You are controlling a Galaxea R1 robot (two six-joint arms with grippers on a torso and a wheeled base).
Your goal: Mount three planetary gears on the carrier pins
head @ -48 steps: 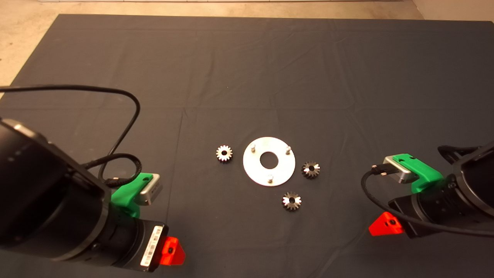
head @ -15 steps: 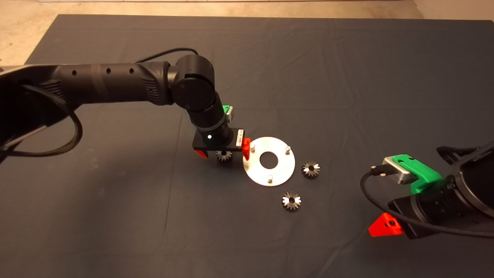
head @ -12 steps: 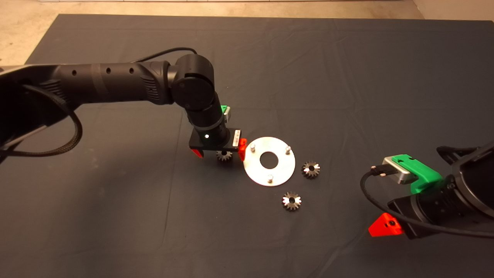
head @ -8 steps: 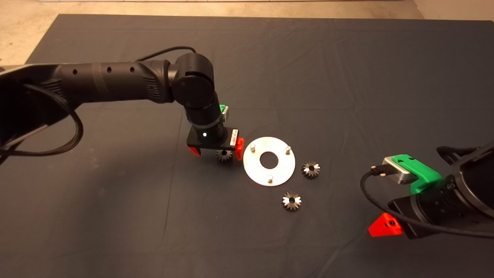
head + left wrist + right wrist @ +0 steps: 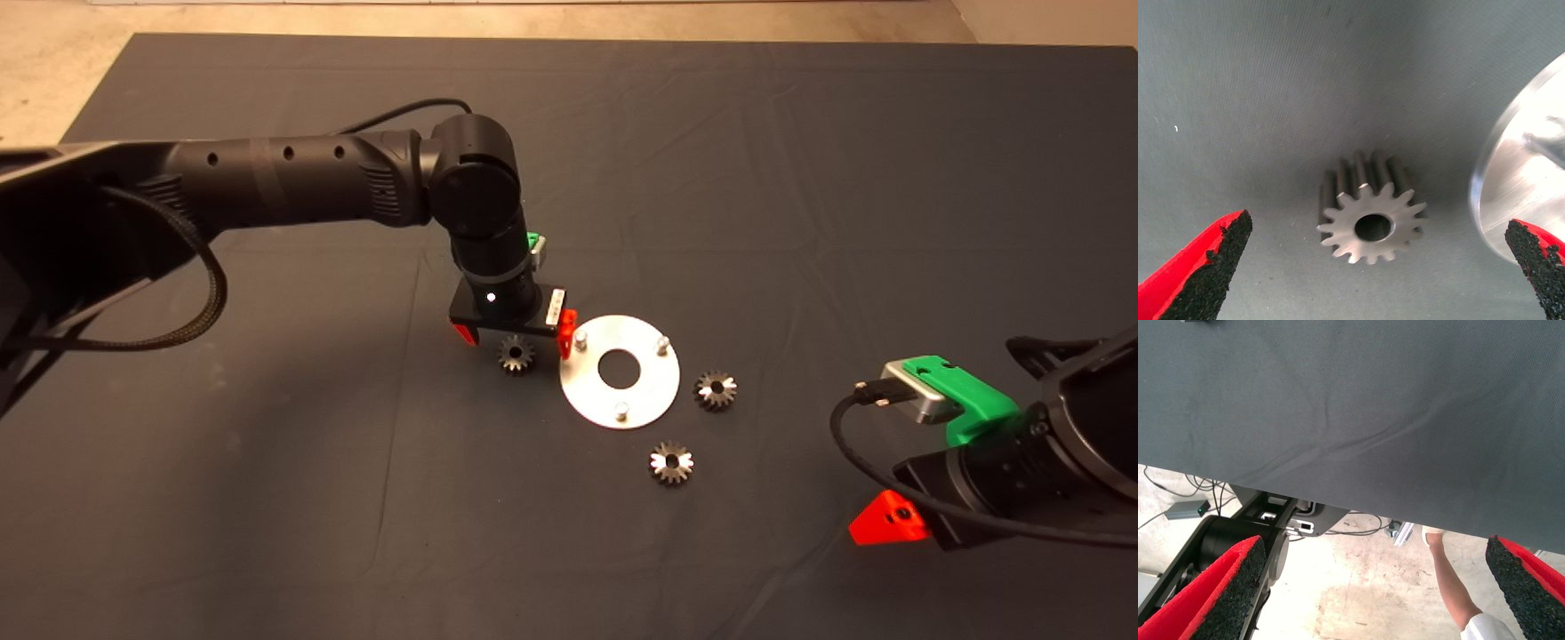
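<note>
Three planetary gears lie flat on the mat: one (image 5: 516, 356) just left of the round silver disc (image 5: 591, 391), one (image 5: 716, 390) at its right edge and one (image 5: 671, 463) nearer the front. The carrier pins (image 5: 581, 340) (image 5: 662, 345) (image 5: 623, 410) stand bare on the disc. My left gripper (image 5: 514, 331) hangs open, pointing down over the left gear. In the left wrist view that gear (image 5: 1371, 217) lies between the spread fingers (image 5: 1205, 273), untouched, with the disc's rim (image 5: 1511, 180) beside it. My right gripper (image 5: 1375, 547) waits open at the mat's near right.
The dark mat (image 5: 267, 498) covers the table, with bare beige floor (image 5: 53, 53) past its far left corner. The right wrist view shows the mat's edge, cables, the robot's base (image 5: 1225, 533) and a person's leg (image 5: 1451, 587) on the floor.
The left arm swung in from the lower left to the gear beside the disc. Over the last half second its gripper shifted slightly right and farther back. Gears and right arm stayed put.
</note>
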